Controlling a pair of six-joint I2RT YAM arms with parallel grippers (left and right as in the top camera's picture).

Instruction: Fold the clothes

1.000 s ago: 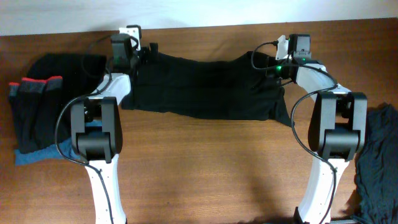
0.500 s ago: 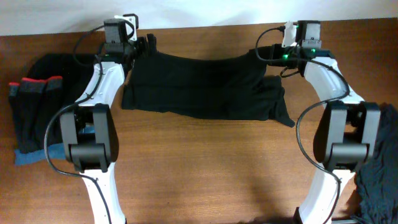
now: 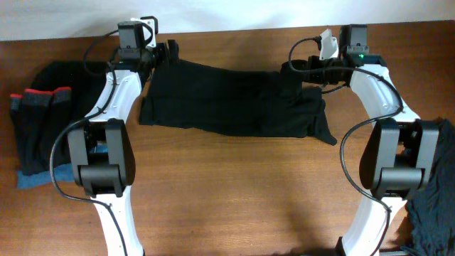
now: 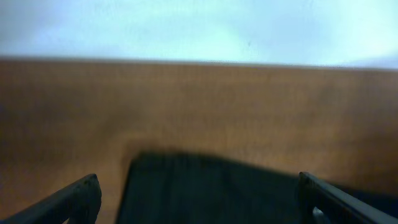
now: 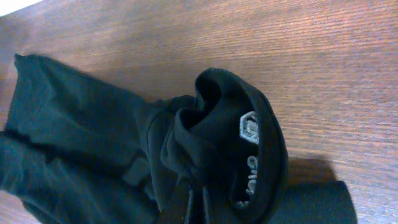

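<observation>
right tool (image 3: 297, 67) is pinching the limp, light black garment (image 3: 227, 99) by its bunched end w/ left tool (image 3: 168, 52) gaping open, so it's needing corner grips.

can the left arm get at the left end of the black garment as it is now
Likely yes: the left jaws stand open right at the far left corner of the black garment, with nothing lying over it.

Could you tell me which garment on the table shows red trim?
The folded pile at the far left; the spread black garment and the right heap show none.
</observation>
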